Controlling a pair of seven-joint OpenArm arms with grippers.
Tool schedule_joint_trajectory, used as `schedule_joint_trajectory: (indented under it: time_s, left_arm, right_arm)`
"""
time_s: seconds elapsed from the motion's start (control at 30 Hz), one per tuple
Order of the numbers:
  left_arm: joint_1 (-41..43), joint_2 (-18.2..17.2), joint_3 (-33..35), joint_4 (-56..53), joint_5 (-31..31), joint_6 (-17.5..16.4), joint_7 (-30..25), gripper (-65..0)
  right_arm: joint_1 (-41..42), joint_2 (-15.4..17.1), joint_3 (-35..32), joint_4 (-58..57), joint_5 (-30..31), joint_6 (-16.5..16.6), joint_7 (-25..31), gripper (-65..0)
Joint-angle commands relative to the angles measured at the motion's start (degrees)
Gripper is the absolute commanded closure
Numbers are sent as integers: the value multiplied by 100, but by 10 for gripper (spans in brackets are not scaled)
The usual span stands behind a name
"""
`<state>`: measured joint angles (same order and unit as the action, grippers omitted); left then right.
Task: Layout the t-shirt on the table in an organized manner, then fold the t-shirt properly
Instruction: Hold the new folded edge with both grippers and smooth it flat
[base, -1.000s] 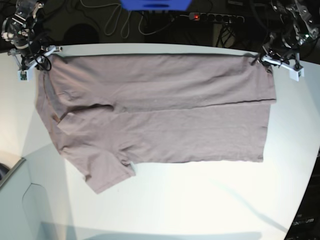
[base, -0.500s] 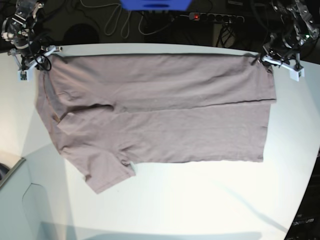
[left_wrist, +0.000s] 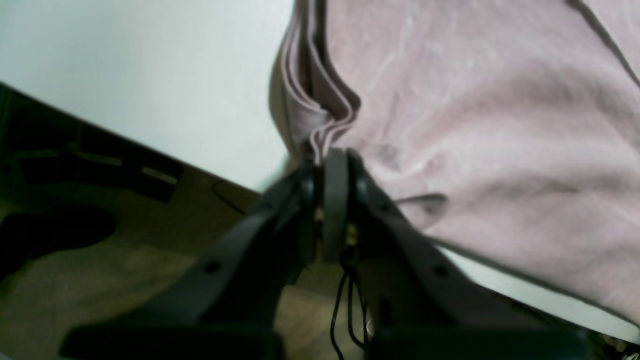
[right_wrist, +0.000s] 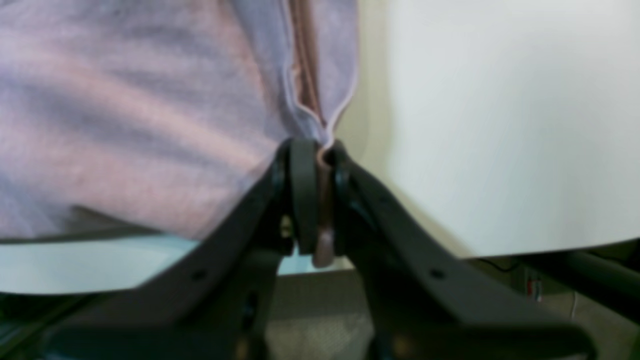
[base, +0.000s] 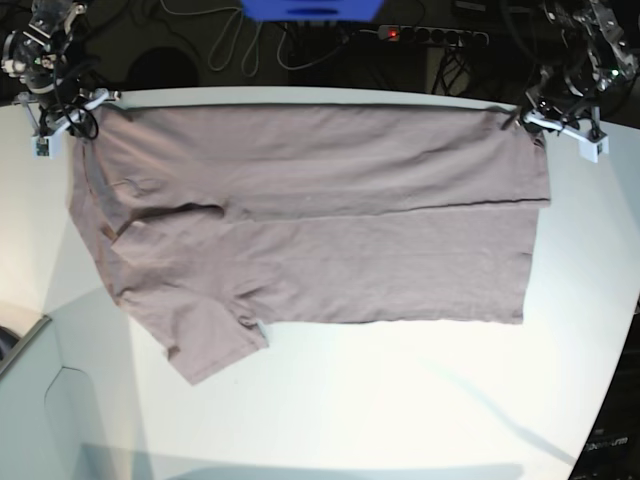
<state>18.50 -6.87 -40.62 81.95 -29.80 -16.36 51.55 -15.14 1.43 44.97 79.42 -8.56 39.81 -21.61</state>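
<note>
With the t-shirt (base: 310, 215) pinched at both far corners by the left end effector (left_wrist: 327, 155) and right end effector (right_wrist: 320, 150), thin bunched cloth could slip free near the tabletop (base: 400, 400) edge.

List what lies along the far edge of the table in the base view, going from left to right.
Right tool pinching a shirt corner → t-shirt stretched across the table → left tool pinching the opposite corner.
</note>
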Motion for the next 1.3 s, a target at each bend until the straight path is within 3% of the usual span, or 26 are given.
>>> schedule_joint_trajectory:
  time_s: [0.0, 0.43, 0.6, 0.77, 1.27]
  left_arm:
    - [9, -73, -4, 46, 13, -30, 19, 0]
    - [159, -73, -39, 99, -31, -30, 27, 0]
    - [141, -73, -39, 99, -31, -30, 27, 0]
    - [132, -82, -39, 99, -13, -30, 27, 0]
    - [150, -196, -4, 99, 4, -30, 27, 0]
  right_arm:
    - [-47, 55, 26, 19, -125, 19, -156, 0]
    - [-56, 55, 35, 19, -116, 19, -156, 0]
    - [-135, -95, 123, 36, -116, 19, -138, 0]
    - [-293, -156, 123, 36, -116, 19, 222, 0]
    - [-337, -306, 422, 28, -116, 19, 495, 0]
